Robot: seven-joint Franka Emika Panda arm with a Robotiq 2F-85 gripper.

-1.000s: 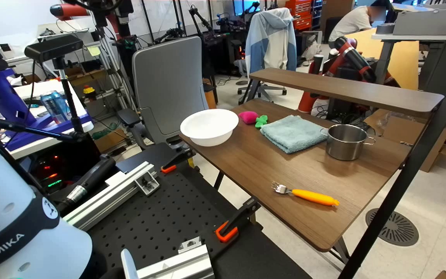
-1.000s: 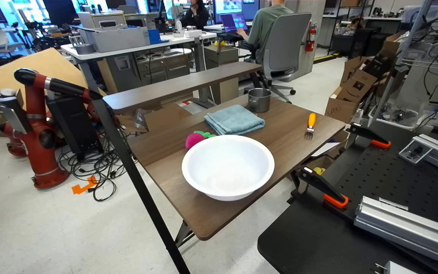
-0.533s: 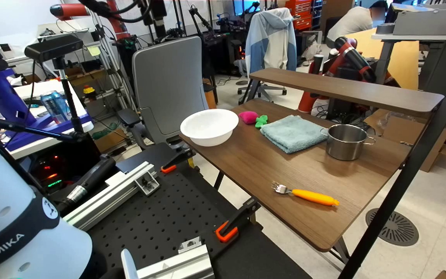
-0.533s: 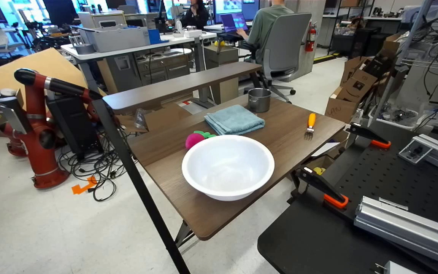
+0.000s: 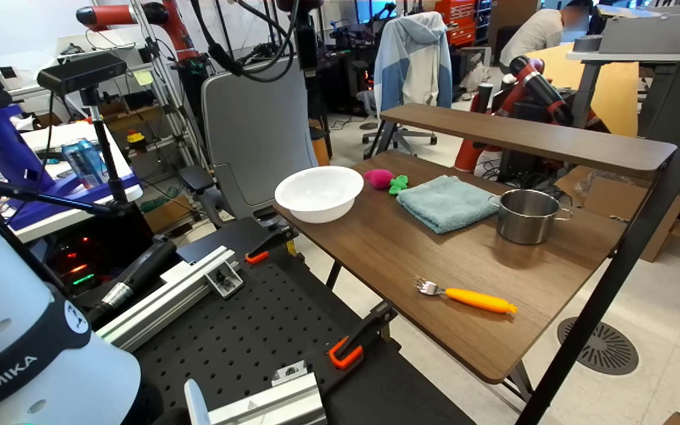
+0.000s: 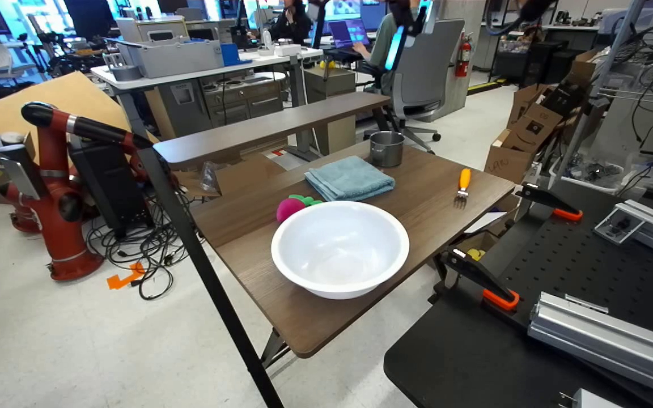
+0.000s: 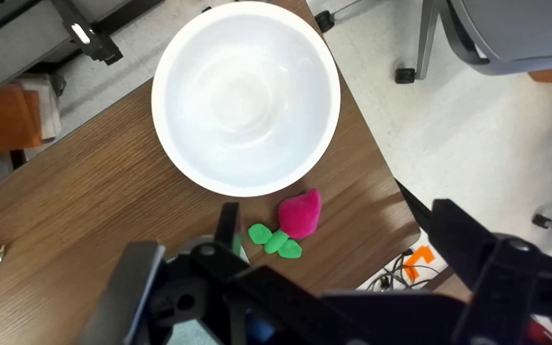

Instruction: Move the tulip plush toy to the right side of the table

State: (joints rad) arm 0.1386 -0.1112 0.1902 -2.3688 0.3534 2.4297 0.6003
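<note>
The tulip plush toy lies on the brown table [image 5: 369, 254], its magenta head [image 5: 379, 179] beside the white bowl and its green leaves toward the towel. It shows in an exterior view [image 6: 290, 209] partly hidden behind the bowl. In the wrist view the toy [image 7: 300, 215] is whole, below the bowl, between the lines of the two fingers but nearer the left one. My gripper [image 7: 337, 208] is open and empty, with its fingers wide apart, well above the table. In the exterior views only dark arm parts show at the top edge.
The white bowl [image 5: 321, 213] stands close to the toy at the table's end. A folded teal towel [image 5: 447, 203], a steel pot [image 5: 526, 223] and an orange-handled fork [image 5: 481, 300] lie farther along. A raised wooden shelf [image 5: 523, 133] runs along one long edge.
The arm's dark parts and cable have swung right along the top in an exterior view, and arm parts have entered at the top in the other exterior view. The toy and other objects have not moved.
</note>
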